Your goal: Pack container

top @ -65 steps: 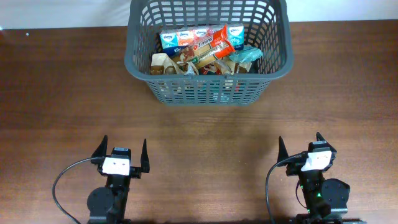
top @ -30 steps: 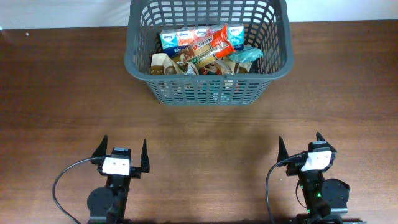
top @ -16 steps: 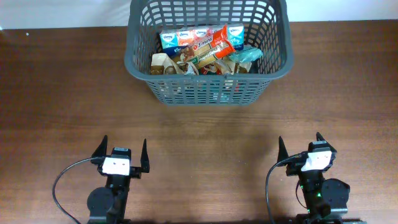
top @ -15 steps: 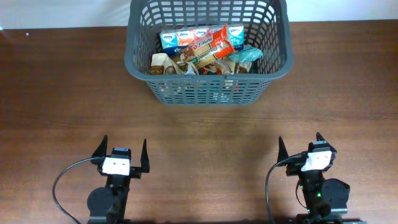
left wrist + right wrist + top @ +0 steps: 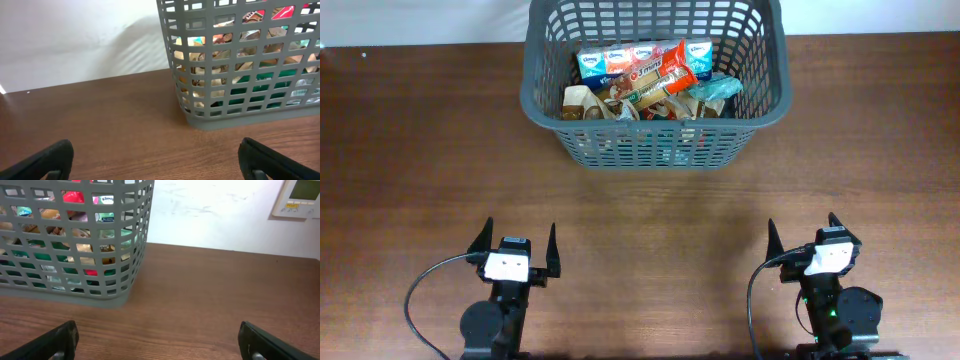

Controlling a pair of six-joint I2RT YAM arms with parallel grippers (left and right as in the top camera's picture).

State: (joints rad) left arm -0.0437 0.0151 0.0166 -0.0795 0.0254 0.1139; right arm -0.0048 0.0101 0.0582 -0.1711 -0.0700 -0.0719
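Note:
The dark grey lattice container stands at the far middle of the table and holds several snack packs. It also shows in the left wrist view and in the right wrist view, with packs visible through the slots. My left gripper is open and empty near the front left edge, far from the container. My right gripper is open and empty near the front right edge. In each wrist view only bare wood lies between the fingertips.
The brown wooden table spreads around the container. A white wall rises behind the table. A wall control panel hangs at the upper right of the right wrist view.

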